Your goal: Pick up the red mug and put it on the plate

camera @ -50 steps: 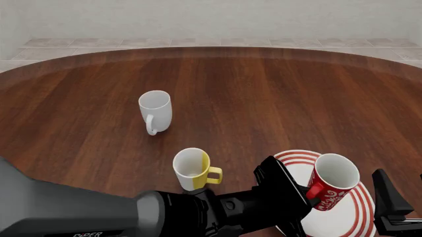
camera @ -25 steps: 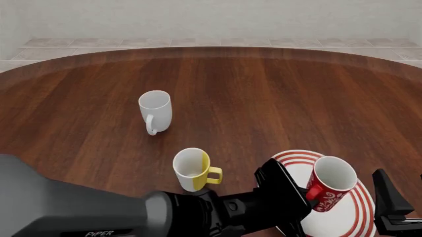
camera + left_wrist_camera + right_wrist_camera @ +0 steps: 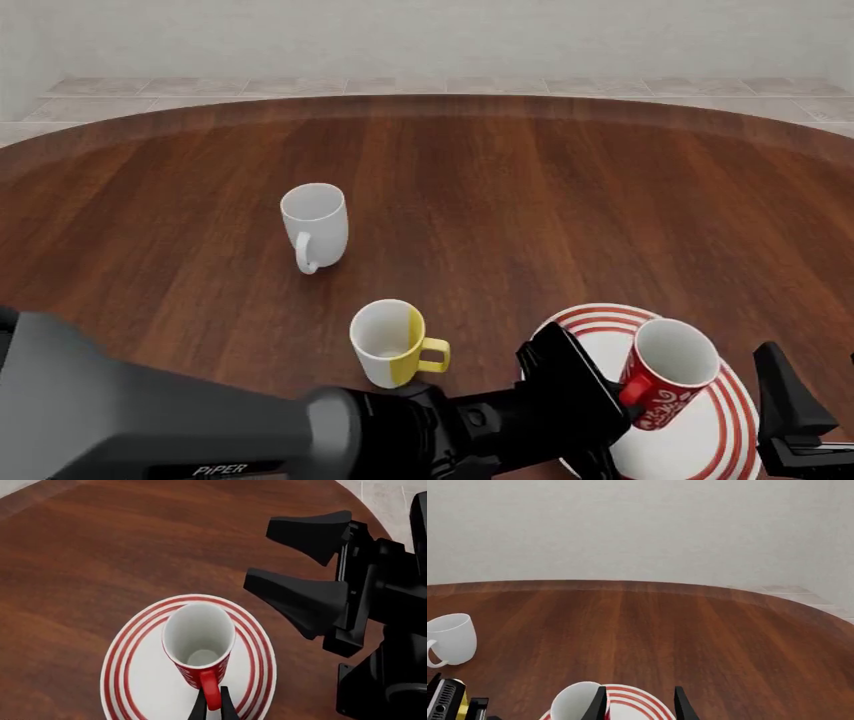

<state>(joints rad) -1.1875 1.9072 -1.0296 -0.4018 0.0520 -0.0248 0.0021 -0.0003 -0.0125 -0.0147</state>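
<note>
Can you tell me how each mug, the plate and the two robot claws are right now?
Red mug: over the plate, tilted, held by its handle.
Plate: flat on the table, under the red mug.
White mug: upright, alone on the table.
Yellow-and-white mug: upright, empty, beside the plate.
Left gripper: shut on the red mug's handle.
Right gripper: open, holding nothing.

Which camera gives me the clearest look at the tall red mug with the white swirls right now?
The left wrist view: the tall red mug with white swirls shows whole, over the red-ringed white plate, handle pinched by the left gripper. The front view shows it tilted, the gripper partly blocking. The right wrist view catches only its rim.
</note>
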